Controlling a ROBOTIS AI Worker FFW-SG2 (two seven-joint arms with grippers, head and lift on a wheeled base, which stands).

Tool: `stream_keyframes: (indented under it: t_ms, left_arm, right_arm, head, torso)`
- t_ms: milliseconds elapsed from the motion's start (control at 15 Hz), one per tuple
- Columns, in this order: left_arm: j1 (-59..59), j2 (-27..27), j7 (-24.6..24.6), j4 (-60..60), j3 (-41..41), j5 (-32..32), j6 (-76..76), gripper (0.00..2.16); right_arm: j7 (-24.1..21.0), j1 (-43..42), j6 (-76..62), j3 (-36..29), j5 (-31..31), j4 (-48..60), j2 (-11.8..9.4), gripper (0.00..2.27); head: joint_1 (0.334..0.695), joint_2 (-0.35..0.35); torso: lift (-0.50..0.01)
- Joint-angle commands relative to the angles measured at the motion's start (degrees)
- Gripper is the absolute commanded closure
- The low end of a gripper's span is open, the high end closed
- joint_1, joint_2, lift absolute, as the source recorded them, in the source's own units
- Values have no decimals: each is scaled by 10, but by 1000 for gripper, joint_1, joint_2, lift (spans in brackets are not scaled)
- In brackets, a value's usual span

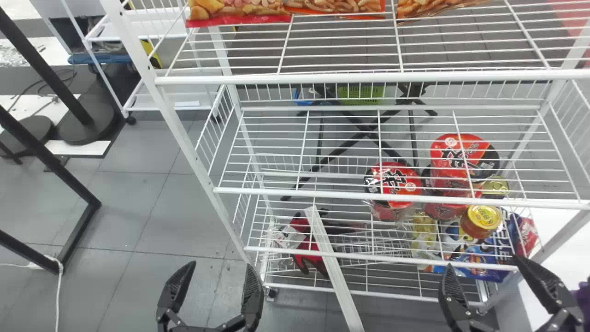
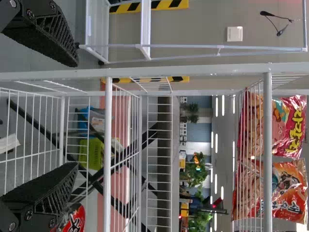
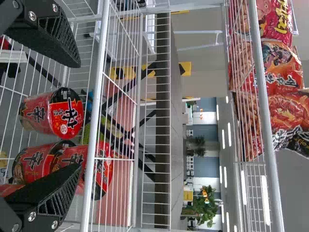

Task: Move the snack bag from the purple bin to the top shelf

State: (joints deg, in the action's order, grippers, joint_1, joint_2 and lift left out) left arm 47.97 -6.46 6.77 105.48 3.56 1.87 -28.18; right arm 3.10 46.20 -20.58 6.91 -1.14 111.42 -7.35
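The right wrist view is showing the fronts of three snack bags (image 3: 282, 72) standing side by side on the top shelf (image 1: 322, 78), while the head view is catching their lower parts; which one the task is meaning is staying unclear. They are sitting above and well apart from the left gripper (image 1: 219, 266) and right gripper (image 1: 484, 263), both spreading wide and holding nothing. The bags are looking glossy and crinkled, wearing pink-red and orange, one partly black.
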Motion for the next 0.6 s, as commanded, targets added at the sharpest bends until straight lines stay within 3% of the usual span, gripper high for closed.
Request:
stream_keyframes:
  t_ms: [0,533]
  left_arm:
    - [-1,0,0,0,0,0,0,80]
    - [-3,1,1,-3,0,0,2,80]
  right_arm:
    - [1,0,0,-1,0,0,-1,73]
    - [1,-10,0,-1,-1,-11,-1,73]
  head:
    - [695,137]
    - [695,134]
  torso:
    - [-319]
    - [-352]
